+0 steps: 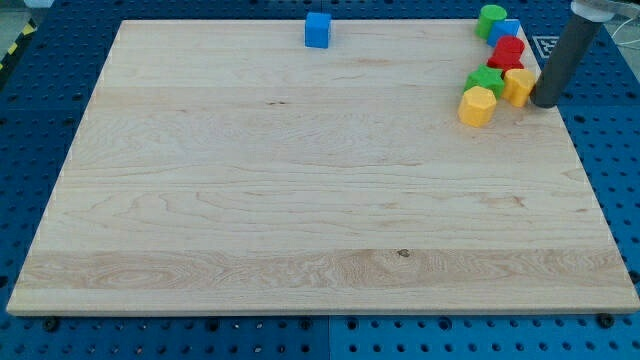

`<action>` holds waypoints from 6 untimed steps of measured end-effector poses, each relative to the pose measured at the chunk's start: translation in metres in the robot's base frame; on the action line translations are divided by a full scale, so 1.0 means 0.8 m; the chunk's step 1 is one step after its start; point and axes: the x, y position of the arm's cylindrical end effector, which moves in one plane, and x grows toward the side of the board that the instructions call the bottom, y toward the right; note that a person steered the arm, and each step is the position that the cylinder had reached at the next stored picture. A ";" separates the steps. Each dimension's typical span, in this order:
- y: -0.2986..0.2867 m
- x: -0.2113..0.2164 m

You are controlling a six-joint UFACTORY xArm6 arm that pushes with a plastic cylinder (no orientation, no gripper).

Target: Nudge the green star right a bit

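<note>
Look at my tip [546, 103], the bare end of the dark rod; it has no jaws and holds nothing. Touching its left is a yellow block [518, 86]. Next left sits the small green star [485, 79], partly hidden, so you cannot tell its pointing or long way. Farther left lies a yellow six-sided block [478, 105]. Far left stands a blue cube [317, 29].

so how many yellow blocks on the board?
2, both at the view's right: one yellow block lowest in the cluster, the other just right of the green star, beside my tip. None seem hidden.
</note>
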 end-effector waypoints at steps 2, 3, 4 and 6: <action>0.029 0.012; 0.028 0.049; -0.002 0.109; -0.126 0.188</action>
